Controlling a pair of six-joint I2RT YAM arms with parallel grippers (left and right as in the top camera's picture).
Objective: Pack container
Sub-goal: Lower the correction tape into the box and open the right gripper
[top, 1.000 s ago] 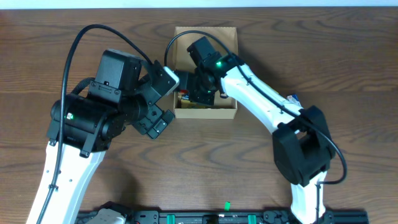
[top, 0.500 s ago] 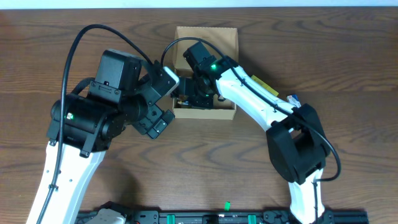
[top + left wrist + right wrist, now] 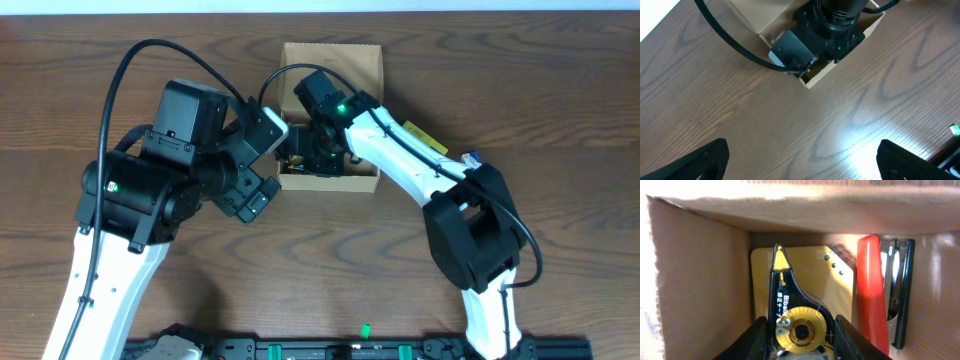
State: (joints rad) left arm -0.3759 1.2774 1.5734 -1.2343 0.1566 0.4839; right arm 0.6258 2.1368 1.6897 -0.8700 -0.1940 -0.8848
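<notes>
The tan cardboard container [image 3: 340, 184] stands open at the table's far middle, its flap lid [image 3: 330, 55] laid back. It also shows in the left wrist view [image 3: 765, 20] and the right wrist view [image 3: 700, 280]. My right gripper [image 3: 318, 150] is down inside it, opening around a yellow and black correction tape dispenser [image 3: 790, 305] that lies against the box's left wall. A red and black stapler [image 3: 872, 290] lies beside it in the box. My left gripper [image 3: 268, 165] is open and empty [image 3: 800, 155], above the table just left of the box.
A small yellow item [image 3: 418, 134] and a small blue and white item [image 3: 471, 158] lie on the wood table right of the box, partly under my right arm. The table's front rail [image 3: 360, 350] runs along the near edge.
My right gripper has moved a little left and deeper into the box with the tape dispenser. The left arm has not moved.
</notes>
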